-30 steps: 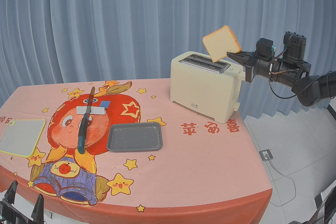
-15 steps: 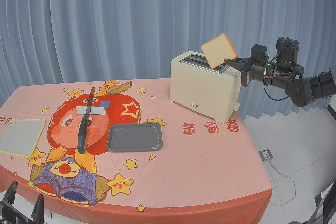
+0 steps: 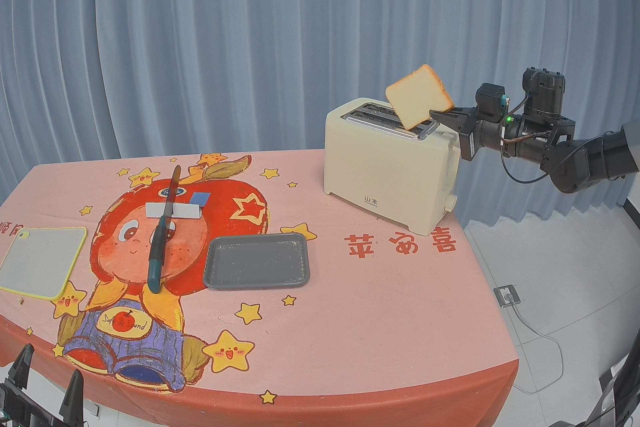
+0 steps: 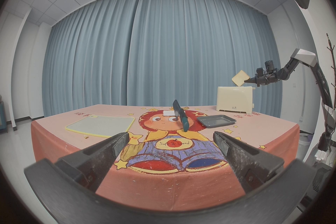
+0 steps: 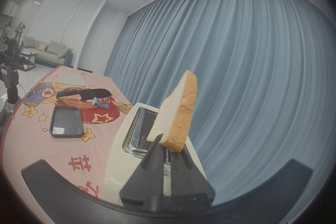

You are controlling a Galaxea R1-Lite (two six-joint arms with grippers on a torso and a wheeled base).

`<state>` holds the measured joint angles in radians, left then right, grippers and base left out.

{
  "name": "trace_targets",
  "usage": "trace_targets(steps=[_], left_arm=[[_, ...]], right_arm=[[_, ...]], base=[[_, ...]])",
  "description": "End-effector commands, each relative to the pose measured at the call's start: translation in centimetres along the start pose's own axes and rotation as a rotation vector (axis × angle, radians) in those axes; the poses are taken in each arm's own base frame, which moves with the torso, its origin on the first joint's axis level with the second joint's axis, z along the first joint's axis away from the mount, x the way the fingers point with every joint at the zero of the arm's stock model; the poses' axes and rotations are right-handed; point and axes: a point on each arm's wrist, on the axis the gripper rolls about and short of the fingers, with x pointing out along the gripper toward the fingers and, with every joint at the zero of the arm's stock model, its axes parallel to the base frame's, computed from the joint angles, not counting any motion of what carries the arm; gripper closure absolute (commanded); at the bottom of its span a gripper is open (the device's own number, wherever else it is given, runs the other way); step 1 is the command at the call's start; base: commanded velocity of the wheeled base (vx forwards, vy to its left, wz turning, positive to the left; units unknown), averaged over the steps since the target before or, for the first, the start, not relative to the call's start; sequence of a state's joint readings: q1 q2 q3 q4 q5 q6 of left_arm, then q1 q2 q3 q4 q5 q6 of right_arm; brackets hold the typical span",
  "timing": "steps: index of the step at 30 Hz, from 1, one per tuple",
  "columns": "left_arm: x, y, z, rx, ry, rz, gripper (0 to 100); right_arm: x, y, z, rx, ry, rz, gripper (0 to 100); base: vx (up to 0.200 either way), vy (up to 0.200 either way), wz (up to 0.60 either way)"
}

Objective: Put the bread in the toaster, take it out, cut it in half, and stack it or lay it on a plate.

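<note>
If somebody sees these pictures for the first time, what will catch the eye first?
First, the bread slice, held tilted by the right hand just above the slots of the cream toaster at the table's far right. Then the bright cartoon tablecloth, where a knife lies across the painted face, beside a grey plate.

A tilted, golden-crusted bread slice (image 3: 419, 96) hangs just above the cream toaster (image 3: 390, 171).

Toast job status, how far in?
Done: bread is gripped in the right tool. In hand: it hangs tilted over the toaster slot, not in yet. Left: toasting, cutting with the knife, plating on the grey plate.
</note>
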<state>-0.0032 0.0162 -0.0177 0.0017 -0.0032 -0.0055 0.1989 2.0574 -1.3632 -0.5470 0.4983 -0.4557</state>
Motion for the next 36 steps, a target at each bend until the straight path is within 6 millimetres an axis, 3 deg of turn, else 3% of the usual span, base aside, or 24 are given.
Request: trace_targets(steps=[1,15,32,33,36], left_arm=[[0.0,0.0,-0.5,-0.001,0.004,0.000,0],[0.0,0.0,-0.5,-0.001,0.004,0.000,0],[0.0,0.0,-0.5,-0.001,0.004,0.000,0],[0.0,0.0,-0.5,-0.001,0.004,-0.001,0],[0.0,0.0,-0.5,-0.001,0.004,0.000,0]], right_arm=[[0.2,0.0,-0.1,0.002,0.003,0.002,100],[0.8,1.1,0.0,-0.002,0.002,0.034,100],[0.3,0.9,-0.1,0.000,0.010,0.026,100],[0.3,0.9,-0.1,0.000,0.010,0.026,0],[0.3,1.3,-0.4,0.006,0.017,0.033,0]], base=[[0.000,0.000,0.00],[0.000,0.000,0.00],[0.000,0.000,0.00],[0.000,0.000,0.00],[0.000,0.000,0.00]])
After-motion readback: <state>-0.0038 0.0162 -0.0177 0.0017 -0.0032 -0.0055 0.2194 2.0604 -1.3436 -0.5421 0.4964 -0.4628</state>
